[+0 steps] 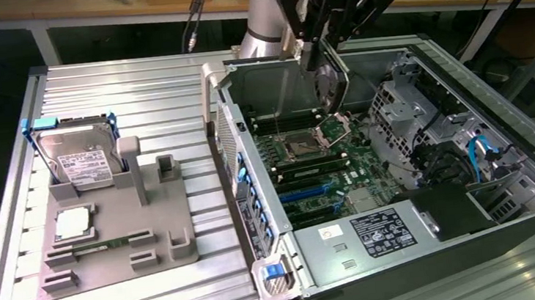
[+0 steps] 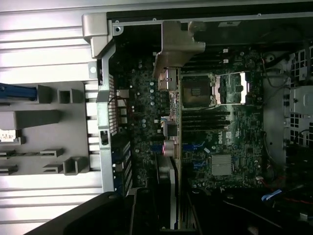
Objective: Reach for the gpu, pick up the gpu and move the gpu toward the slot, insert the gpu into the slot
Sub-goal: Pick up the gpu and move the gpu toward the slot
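My gripper point(image 1: 323, 57) hangs over the open computer case point(image 1: 252, 196), shut on the gpu point(image 1: 335, 90). The gpu is a thin dark card that points down toward the green motherboard point(image 1: 352, 158) without touching it. In the wrist view the gpu point(image 2: 177, 122) appears edge-on, its silvery end bracket point(image 2: 179, 45) at the far end and my gripper point(image 2: 171, 208) clamped on the near end. The blue slot point(image 1: 307, 190) lies on the board, lower in the exterior view than the card. In the wrist view the slot point(image 2: 196, 146) shows just beside the card's edge.
A grey fixture point(image 1: 124, 241) on the exterior view's left carries a hard drive point(image 1: 79, 159) and a square processor chip point(image 1: 73, 222). Inside the case are the processor socket point(image 1: 304, 145), black memory strips point(image 1: 306, 167), a power supply point(image 1: 381, 230) and drive cages point(image 1: 421, 113).
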Robot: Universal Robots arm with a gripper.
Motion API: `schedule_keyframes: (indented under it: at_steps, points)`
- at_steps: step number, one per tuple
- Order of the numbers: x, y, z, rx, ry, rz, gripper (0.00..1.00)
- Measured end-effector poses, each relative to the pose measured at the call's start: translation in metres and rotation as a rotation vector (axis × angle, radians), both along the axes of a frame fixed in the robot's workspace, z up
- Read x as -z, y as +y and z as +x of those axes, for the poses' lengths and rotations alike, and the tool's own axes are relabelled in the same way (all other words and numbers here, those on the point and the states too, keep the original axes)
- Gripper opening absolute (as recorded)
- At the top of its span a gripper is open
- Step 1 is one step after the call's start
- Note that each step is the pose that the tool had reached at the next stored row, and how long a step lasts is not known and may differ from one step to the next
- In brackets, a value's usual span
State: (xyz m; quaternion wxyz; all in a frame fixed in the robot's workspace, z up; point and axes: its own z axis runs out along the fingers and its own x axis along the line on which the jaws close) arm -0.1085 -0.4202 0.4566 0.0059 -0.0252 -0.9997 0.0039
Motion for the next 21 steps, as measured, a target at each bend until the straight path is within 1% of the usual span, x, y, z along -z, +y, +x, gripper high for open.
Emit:
schedule_keyframes:
  at_steps: [6, 7, 10, 11, 21]
  points:
    - [-0.0002, 0.0000, 0.027, 0.000, 0.0013, -0.0036, 0.28]
    - [-0.0001, 0.0000, 0.034, 0.000, 0.0015, -0.0043, 0.28]
    - [-0.0002, 0.0000, 0.048, 0.000, 0.0019, -0.0085, 0.28]
    - [-0.0002, 0.0000, 0.050, 0.000, 0.0018, -0.0097, 0.28]
    - [-0.0002, -0.0018, 0.051, 0.000, 0.0019, -0.0099, 0.28]
